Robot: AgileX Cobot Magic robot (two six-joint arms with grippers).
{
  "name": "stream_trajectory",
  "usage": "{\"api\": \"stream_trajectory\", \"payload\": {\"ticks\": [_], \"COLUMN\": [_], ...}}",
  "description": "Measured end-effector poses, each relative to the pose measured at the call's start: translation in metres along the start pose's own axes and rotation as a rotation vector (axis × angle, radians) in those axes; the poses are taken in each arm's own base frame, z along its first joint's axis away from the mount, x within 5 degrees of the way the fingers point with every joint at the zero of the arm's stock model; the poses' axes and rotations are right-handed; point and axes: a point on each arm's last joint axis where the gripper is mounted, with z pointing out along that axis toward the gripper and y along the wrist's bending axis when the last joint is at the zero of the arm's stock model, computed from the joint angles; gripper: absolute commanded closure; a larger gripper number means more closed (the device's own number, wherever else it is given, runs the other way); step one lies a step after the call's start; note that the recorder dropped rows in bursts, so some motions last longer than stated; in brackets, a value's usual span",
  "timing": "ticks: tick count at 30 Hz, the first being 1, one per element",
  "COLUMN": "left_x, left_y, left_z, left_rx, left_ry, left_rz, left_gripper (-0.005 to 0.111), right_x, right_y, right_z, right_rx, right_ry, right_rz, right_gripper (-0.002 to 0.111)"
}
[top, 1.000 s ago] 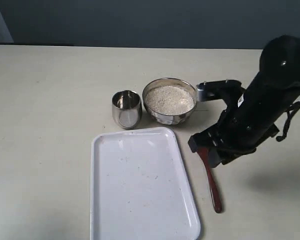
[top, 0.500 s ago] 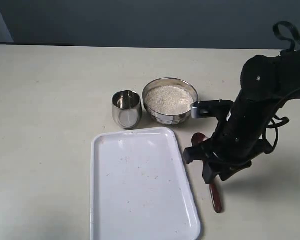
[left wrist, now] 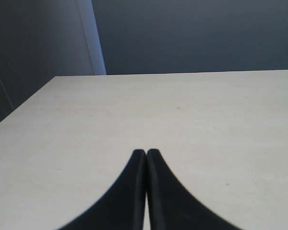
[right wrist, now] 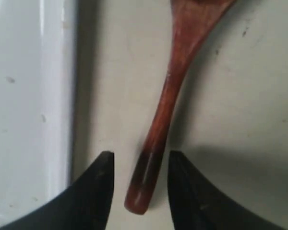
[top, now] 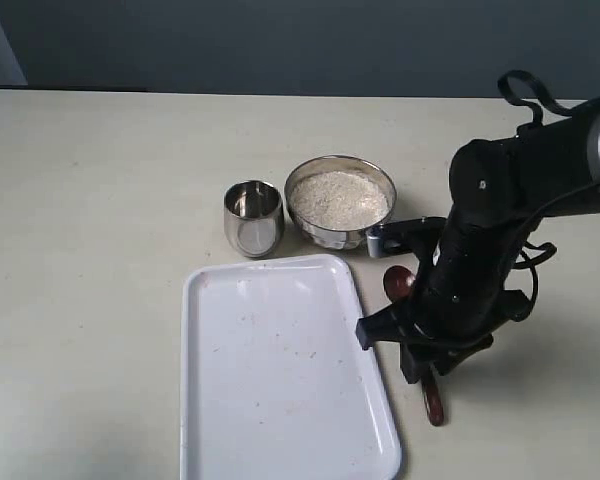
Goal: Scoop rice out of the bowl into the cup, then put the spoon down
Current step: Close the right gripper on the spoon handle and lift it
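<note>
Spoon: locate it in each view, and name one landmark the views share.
Exterior: spoon lies right of the tray, partly under the right arm.
Left wrist: not in it.
Right wrist: its handle ends between the open fingers.
Shared landmark: tray edge beside it.

Soft even light, faint shadows

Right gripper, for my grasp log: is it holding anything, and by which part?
Nothing. The right gripper is open, straddling the handle end of the spoon without touching it.
</note>
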Motion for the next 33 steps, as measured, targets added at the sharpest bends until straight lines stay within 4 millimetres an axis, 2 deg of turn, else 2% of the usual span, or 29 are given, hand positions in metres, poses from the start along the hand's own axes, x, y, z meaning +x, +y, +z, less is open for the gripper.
{"api": "stream_trajectory", "payload": {"ticks": [23,25,28,33], "left_x": [0.0,0.0,0.0,0.0], "left_y": [0.0,0.0,0.0,0.0], "left_z": [0.0,0.0,0.0,0.0], "left_rx": [-0.002,-0.002,-0.005,-0.007], "left_ry": [0.0,0.0,0.0,0.0], "left_rz": [0.0,0.0,-0.001,-0.001], "left_gripper": [0.106,0.106,0.106,0.106], "right_x": [-0.002,-0.002,-0.002,0.0], "right_y": [-0.003,-0.003,-0.004,-0.004], "right_z": [0.017,0.017,0.017,0.017], "right_rx": [0.024,0.024,0.029,0.034], "right_ry": [0.07,0.072,0.074,0.093], "right_rz": [0.032,0.032,0.027,0.024], "right_gripper": [0.072,0.08,0.106,0.108]}}
